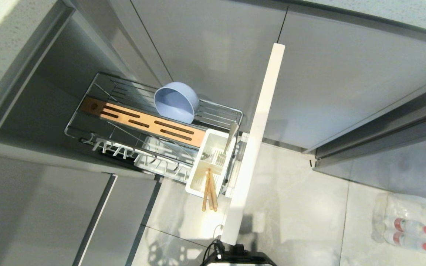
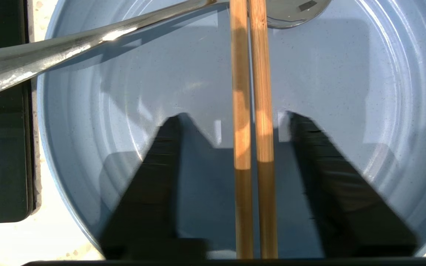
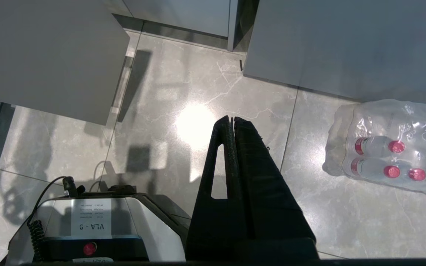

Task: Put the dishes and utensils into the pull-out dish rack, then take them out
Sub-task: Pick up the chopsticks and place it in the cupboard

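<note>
Two places hold the task's things. Largest is the pull-out dish rack (image 1: 124,83), drawn out of the cabinet with its front panel (image 1: 257,140) on the side nearest the robot. The grey-blue bowl (image 1: 176,101) is tipped on the wires behind the wooden bar. At least three wooden sticks (image 1: 210,190) and a metal utensil (image 1: 231,136) stand in the white caddy (image 1: 198,173).

On the pale desk (image 2: 13,244), the left wrist view shows the light-blue plate (image 2: 346,111). The spoon (image 2: 68,37) lies slantwise over its rim, and the chopsticks (image 2: 250,92) lie side by side across the middle.

The left tool (image 2: 233,116) hangs directly over that pair. Its jaws stand moderately apart, one on each side, touching neither stick. The sticks' long axis runs straight away from the wrist, so closing should pinch them crosswise. The spoon crosses the sticks' far ends, well away from the fingers. The plate floor lies just beneath.

The right tool (image 3: 231,120) is parked over the floor, jaws pressed together and empty.
</note>
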